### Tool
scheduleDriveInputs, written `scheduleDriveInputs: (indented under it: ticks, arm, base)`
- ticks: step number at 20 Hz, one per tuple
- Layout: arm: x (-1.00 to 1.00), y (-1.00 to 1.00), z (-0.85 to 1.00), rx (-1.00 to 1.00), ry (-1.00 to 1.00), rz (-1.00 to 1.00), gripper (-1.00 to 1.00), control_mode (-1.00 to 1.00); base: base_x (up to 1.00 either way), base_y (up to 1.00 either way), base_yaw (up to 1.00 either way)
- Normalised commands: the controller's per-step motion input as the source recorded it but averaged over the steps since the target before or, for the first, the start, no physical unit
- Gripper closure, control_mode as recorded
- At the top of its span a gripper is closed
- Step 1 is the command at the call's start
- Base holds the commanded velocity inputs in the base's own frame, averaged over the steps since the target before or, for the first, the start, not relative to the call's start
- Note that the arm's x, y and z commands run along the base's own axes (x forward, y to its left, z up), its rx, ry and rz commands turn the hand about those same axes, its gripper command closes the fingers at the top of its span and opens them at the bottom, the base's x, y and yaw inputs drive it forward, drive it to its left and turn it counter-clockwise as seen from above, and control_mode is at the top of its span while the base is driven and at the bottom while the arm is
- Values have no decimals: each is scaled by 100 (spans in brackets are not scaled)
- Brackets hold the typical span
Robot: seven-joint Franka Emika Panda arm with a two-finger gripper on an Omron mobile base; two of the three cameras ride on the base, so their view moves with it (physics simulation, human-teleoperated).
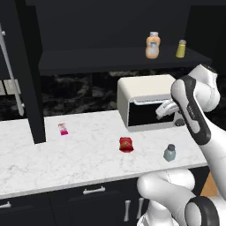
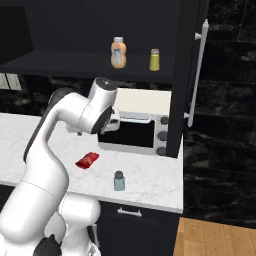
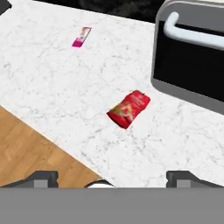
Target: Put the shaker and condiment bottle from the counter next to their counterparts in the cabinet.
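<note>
The tool (image 3: 112,177) hangs above the desk (image 1: 88,150) with its tips spread wide and nothing between them, looking down at the red bottle (image 3: 129,108); that bottle lies flat on its side near the middle of the desk, somewhat toward the front edge, just ahead of the cream oven box (image 1: 148,101) and apart from it; it looks squat and soft-sided, more pouch than jar, so I judge it light and likely to give under pressure; a grip across its narrow width near the middle seems safest, since the ends taper and could slip out; lying flat, it leaves little height above the desk, so the tips would need to come right down to the surface. The shaker (image 1: 170,152) stands upright near the front right corner of the desk, well apart from the bottle; its body tapers to a darker cap, it looks stiff, smooth and light, and a hold around the lower, wider body should keep it from sliding upward out of the tips. In the cabinet (image 1: 66,26) the shelf (image 1: 88,62) carries the orange bottle (image 1: 152,45) and the yellow-green shaker (image 1: 181,48) side by side toward its right end, with bare board to their left. A pink packet (image 1: 63,129) lies toward the desk's left back; neither task thing is moved yet.
</note>
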Motion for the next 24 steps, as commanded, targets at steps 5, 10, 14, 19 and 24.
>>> scheduleDriveInputs:
  ticks: [5,10,14,19,24]
  arm:
    - [0,-8,-73,9,-14,33,-100,-100]
    - [0,-37,-76,17,-19,37,-100,-100]
    - [0,-62,-51,10,-15,28,-100,-100]
    - [0,-58,-25,2,0,2,-100,-100]
    - [0,-15,-8,3,0,3,-100,-100]
  base:
    - [0,0,0]
    - [0,0,0]
    - [0,0,0]
    - [0,0,0]
    - [0,0,0]
